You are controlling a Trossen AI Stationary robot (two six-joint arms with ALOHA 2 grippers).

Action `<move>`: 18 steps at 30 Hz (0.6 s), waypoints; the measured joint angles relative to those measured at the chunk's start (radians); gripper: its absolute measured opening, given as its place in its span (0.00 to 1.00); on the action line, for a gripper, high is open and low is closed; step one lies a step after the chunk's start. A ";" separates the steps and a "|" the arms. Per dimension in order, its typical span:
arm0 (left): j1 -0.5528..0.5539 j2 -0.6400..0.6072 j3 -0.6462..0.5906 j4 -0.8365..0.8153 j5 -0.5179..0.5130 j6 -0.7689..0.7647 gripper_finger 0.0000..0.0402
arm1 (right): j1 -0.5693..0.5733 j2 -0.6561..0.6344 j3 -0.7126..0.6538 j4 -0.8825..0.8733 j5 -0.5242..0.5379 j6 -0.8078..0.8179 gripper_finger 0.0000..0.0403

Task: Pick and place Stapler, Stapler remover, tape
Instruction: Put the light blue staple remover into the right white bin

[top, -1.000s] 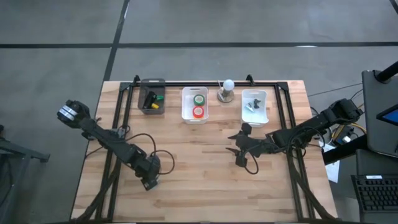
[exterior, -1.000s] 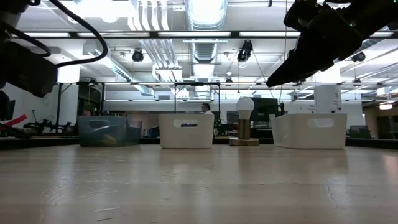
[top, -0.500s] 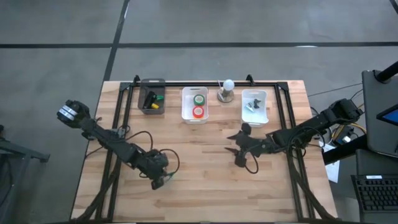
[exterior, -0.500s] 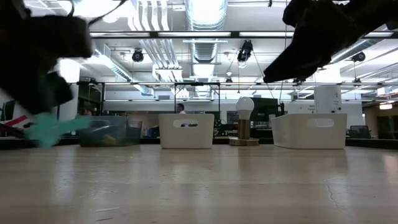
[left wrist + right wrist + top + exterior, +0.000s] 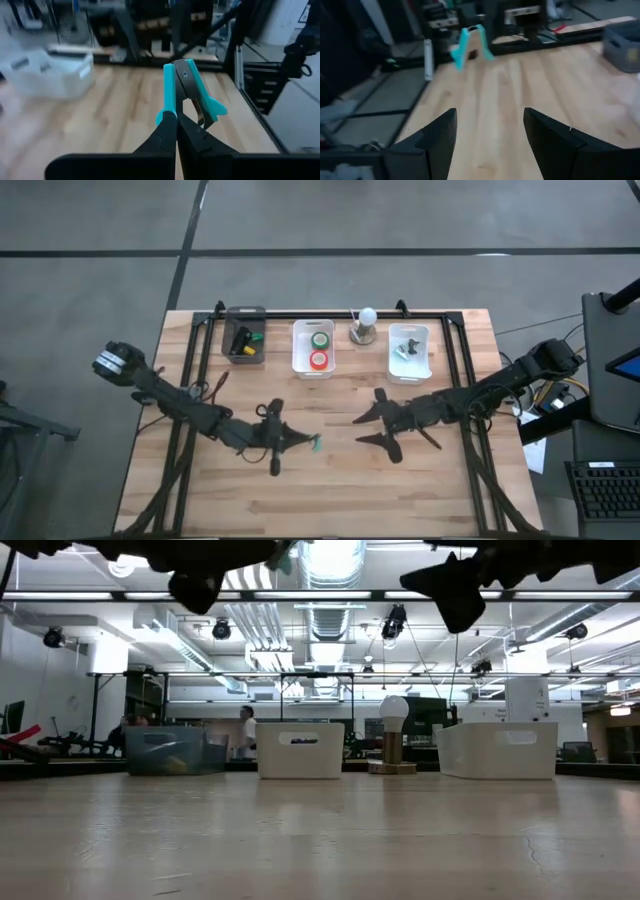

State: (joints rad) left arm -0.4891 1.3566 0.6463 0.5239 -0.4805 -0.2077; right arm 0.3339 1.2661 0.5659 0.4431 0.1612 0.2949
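The teal staple remover [image 5: 186, 85] hangs above the table's middle, and my left gripper [image 5: 288, 442] is shut on it. In the high view its teal tip [image 5: 316, 443] shows past the fingers. My right gripper [image 5: 366, 429] stands open a little to the right of it, facing it, with nothing between its fingers; its wrist view shows the remover [image 5: 470, 41] ahead. A green tape roll [image 5: 320, 338] and a red one [image 5: 319, 360] lie in the middle white bin [image 5: 300, 350]. A dark oblong thing [image 5: 240, 340], likely the stapler, lies in the grey bin [image 5: 246, 312]. My left gripper pinches the staple remover between its two fingers at the end opposite the hinge [image 5: 169, 118]. The fingers point nearly level toward the table's right side and lie along the remover. It sticks out past the fingertips, hinge end [image 5: 183, 70] foremost, lifted clear of the table.
Three bins stand in a row along the far edge; the right white bin [image 5: 410, 332] holds small items. A lamp with a round bulb [image 5: 366, 318] stands between the white bins. A dark frame [image 5: 190, 380] runs around the table. Bare wood lies near the front edge.
My left gripper has shut on the staple remover near the table's left front, lifted it clear, swung toward the table's middle and turned from pointing down to nearly level. My right gripper has tipped up and shifted slightly toward the left, staying open.
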 joint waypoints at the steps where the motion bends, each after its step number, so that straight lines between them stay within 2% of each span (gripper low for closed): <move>1: 0.008 0.006 0.005 0.019 0.001 0.034 0.01 | 0.000 0.007 0.000 0.020 -0.018 0.009 0.56; 10: 0.067 0.151 0.140 0.036 0.008 0.168 0.01 | -0.006 0.133 0.006 0.179 -0.035 0.026 0.56; 18: 0.068 0.193 0.218 0.024 0.014 0.272 0.01 | -0.008 0.173 0.049 0.181 -0.064 -0.007 0.56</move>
State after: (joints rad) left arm -0.4215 1.5493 0.8641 0.5482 -0.4660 0.0638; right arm 0.3263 1.4387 0.6151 0.6243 0.0975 0.2882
